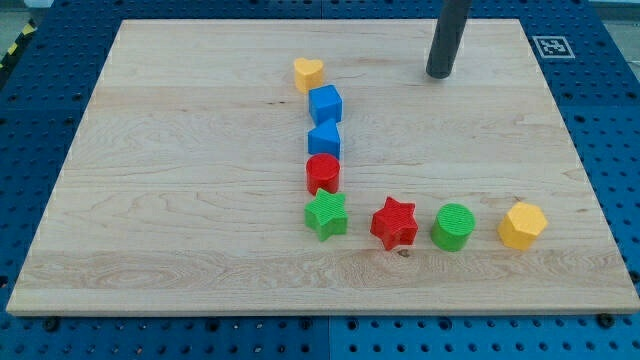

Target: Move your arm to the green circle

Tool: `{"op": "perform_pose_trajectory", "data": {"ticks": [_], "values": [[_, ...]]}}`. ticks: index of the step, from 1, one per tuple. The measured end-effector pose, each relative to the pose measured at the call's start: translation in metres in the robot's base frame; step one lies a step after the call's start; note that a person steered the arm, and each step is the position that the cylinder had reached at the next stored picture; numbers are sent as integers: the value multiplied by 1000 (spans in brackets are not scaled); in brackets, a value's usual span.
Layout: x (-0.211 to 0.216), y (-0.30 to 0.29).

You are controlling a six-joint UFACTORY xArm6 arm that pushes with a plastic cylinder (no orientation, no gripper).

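The green circle [453, 226] lies on the wooden board near the view's bottom right, between a red star [394, 222] on its left and a yellow hexagon [522, 224] on its right. My tip [438, 75] rests on the board near the view's top, far above the green circle and a little to its left. It touches no block.
A column of blocks runs down the middle: a yellow heart [309, 73], a blue cube [325, 104], a second blue block [324, 139], a red cylinder [323, 173] and a green star [327, 214]. A marker tag [551, 45] sits at the board's [180, 150] top right corner.
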State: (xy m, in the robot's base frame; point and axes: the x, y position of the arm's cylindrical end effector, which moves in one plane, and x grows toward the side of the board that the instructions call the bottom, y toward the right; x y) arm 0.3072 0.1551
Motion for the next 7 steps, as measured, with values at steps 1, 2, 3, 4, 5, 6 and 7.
{"op": "perform_pose_trajectory", "data": {"ticks": [1,2,3,4,5,6,7], "values": [[0,0],[0,0],[17,1],[59,4],[95,48],[142,120],[210,156]]}}
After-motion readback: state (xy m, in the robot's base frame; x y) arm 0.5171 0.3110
